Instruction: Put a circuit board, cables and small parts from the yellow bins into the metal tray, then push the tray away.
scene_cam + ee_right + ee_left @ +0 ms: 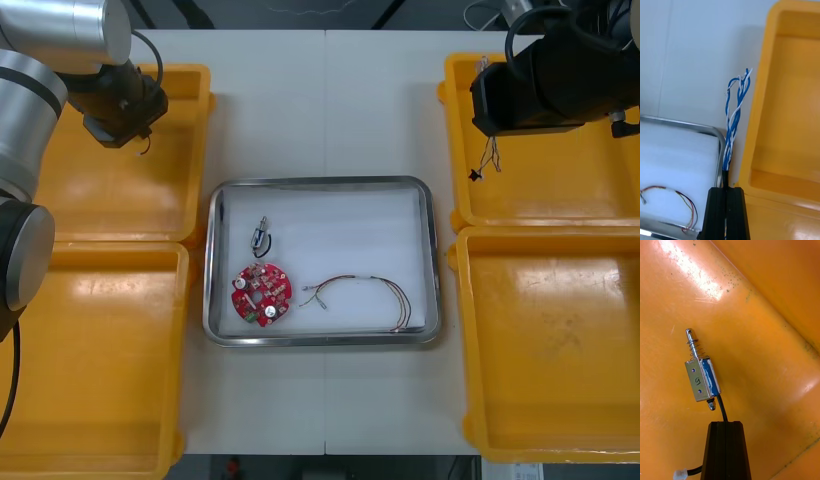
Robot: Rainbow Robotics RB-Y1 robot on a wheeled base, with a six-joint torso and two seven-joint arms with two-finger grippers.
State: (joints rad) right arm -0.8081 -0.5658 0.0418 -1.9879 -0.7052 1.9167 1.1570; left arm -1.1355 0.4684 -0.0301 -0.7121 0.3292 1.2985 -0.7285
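Note:
My left gripper [725,423] is shut on the black lead of a small metal part [702,378], which lies on the floor of the far left yellow bin [120,190]. My right gripper [726,189] is shut on a twisted blue and white cable [733,116]. That cable [488,158] dangles over the inner edge of the far right yellow bin [560,190]. The metal tray [432,260], white inside, holds a round red circuit board [262,293], a small metal part [260,238] and a red and yellow cable [365,292].
The near left bin [90,360] and the near right bin [560,350] flank the tray. Bare table lies beyond the tray's far rim. In the right wrist view the tray's corner [717,133] sits just beside the orange bin wall [760,112].

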